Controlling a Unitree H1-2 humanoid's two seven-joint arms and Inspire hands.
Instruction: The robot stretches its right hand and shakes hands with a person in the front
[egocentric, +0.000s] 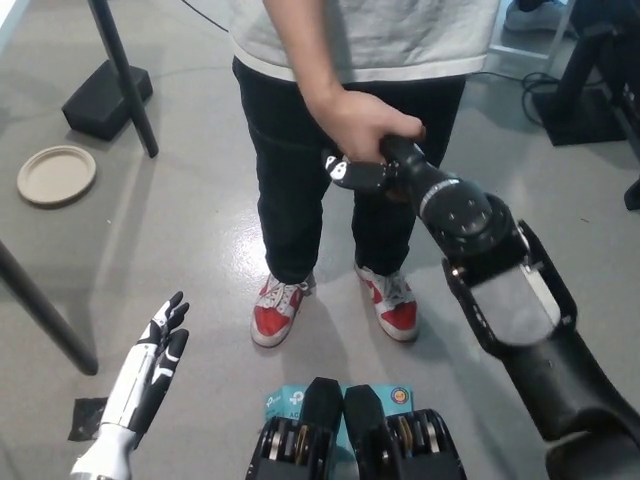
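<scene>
Black right hand (362, 172) clasped in person's hand (362, 122).

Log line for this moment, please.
phase: handshake | right robot hand: clasped in person's hand | left robot hand: resting low, open | person: standing in front

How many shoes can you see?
3: one red and white shoe left of the other, both on the grey floor under the person, and another at the top right edge. More may be outside the picture.
</scene>
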